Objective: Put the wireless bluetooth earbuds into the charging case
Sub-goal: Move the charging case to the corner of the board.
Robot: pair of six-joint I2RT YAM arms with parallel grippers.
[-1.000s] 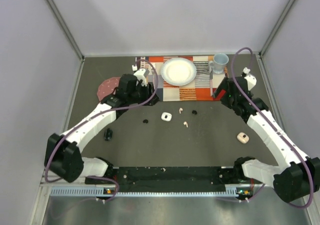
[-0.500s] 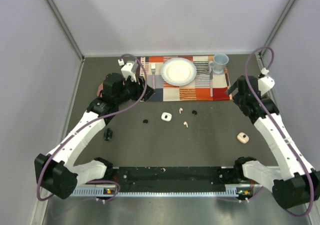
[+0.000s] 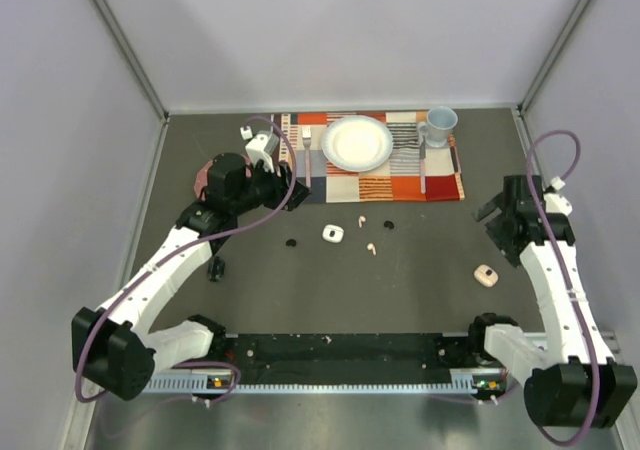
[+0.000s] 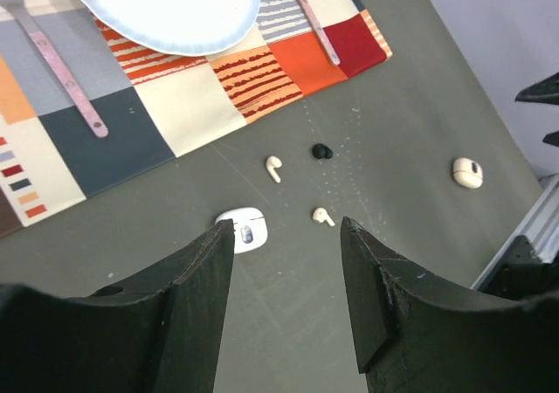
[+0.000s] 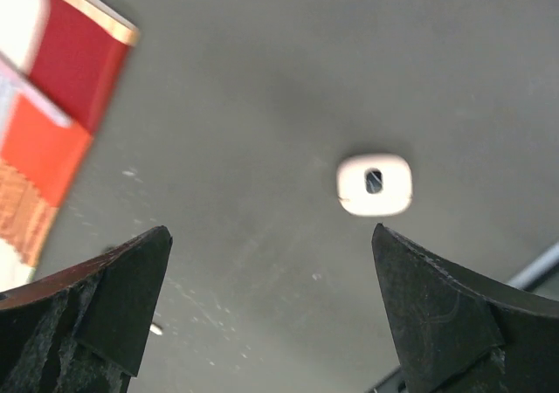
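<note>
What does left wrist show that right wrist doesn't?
Left wrist only: the plate, a fork, two pale earbuds, a black earbud, and the white case just ahead of the open left end effector.
Right wrist only: nothing distinct beyond its own open right end effector; a speck at lower left is too blurred to name.
Both: the pink case, right of centre in the right wrist view, and the placemat at its red corner.
</note>
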